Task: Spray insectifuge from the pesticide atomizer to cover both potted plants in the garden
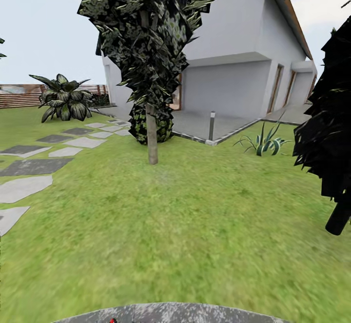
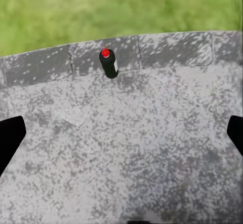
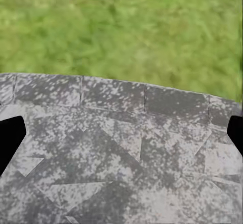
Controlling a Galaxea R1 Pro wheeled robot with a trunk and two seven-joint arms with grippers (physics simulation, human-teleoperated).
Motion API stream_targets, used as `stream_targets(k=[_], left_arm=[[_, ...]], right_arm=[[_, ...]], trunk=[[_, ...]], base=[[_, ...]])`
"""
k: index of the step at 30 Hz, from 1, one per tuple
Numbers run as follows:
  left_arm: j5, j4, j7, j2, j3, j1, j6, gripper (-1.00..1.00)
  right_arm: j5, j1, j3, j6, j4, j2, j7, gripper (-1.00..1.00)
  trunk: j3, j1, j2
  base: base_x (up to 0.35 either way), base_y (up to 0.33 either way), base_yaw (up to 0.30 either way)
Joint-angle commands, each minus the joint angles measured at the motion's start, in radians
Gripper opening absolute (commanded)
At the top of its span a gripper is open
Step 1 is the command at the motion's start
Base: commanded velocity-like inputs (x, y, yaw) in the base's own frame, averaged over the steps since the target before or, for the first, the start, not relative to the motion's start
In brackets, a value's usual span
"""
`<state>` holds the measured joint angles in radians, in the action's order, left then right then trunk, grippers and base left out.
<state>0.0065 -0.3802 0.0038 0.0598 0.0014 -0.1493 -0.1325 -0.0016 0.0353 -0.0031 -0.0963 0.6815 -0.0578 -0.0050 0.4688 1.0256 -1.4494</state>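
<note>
The pesticide atomizer (image 2: 108, 63) is a small dark bottle with a white patch and a red tip. It stands upright on the mottled grey stone patio (image 2: 121, 148), close to the patio's edge by the lawn. In the head view only its red tip (image 1: 113, 320) peeks in at the bottom edge. My left gripper (image 2: 121, 138) is open above the patio, short of the bottle, with nothing between its black fingers (image 2: 10, 138). My right gripper (image 3: 121, 138) is open too, over bare patio stone (image 3: 121, 158) near the grass. The two potted plants are out of view.
Lawn (image 1: 195, 225) stretches ahead to a trunked tree (image 1: 152, 138), a grey bollard light (image 1: 211, 125) and a thin-leaved spiky clump (image 1: 263, 142) by the white house. Stepping stones (image 1: 29, 167) run left toward a broad-leaved bush (image 1: 63, 99) and the slatted fence (image 1: 19, 96). A black shape (image 1: 326, 133) stands right.
</note>
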Motion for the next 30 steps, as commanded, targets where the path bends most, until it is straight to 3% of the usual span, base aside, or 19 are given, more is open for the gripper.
stream_targets(k=[1, 3, 8, 13, 18, 24, 30], left_arm=[[0.001, -0.007, 0.0, 0.0, 0.0, -0.006, -0.005, 1.0], [0.002, -0.027, 0.0, -0.001, 0.0, -0.03, -0.01, 1.0], [0.003, -0.034, -0.001, 0.001, 0.0, -0.046, -0.024, 1.0], [0.003, -0.021, 0.0, 0.008, 0.005, -0.045, -0.122, 1.0], [0.024, -0.019, -0.007, 0.009, 0.109, -0.046, -0.155, 1.0], [0.021, -0.019, -0.01, 0.006, 0.122, -0.046, -0.157, 1.0], [0.021, -0.018, -0.009, 0.006, 0.123, -0.047, -0.158, 1.0]], right_arm=[[-0.001, 0.001, 0.0, -0.018, 0.005, 0.001, -0.001, 1.0], [-0.001, 0.001, 0.0, -0.079, 0.017, 0.002, 0.0, 1.0], [0.004, 0.001, -0.001, -0.123, 0.013, 0.0, 0.002, 1.0], [0.006, 0.002, -0.001, -0.13, -0.028, -0.001, 0.002, 1.0], [0.006, 0.002, 0.003, -0.137, -0.047, -0.002, 0.006, 1.0], [0.008, 0.002, 0.005, -0.138, -0.049, -0.002, 0.002, 1.0], [0.008, 0.002, 0.006, -0.138, -0.051, -0.002, 0.001, 1.0]], trunk=[[0.001, -0.001, -0.001], [0.001, -0.001, -0.001], [0.001, -0.001, -0.001], [0.001, -0.001, -0.001], [0.001, -0.001, -0.001], [0.001, -0.001, -0.001], [0.001, -0.001, -0.001]], base=[[-0.285, -0.202, 0.0], [-0.256, -0.185, 0.0], [-0.083, -0.06, 0.0], [-0.011, -0.008, 0.0], [0.0, 0.0, 0.0], [0.0, 0.0, 0.029], [0.0, 0.0, 0.221]])
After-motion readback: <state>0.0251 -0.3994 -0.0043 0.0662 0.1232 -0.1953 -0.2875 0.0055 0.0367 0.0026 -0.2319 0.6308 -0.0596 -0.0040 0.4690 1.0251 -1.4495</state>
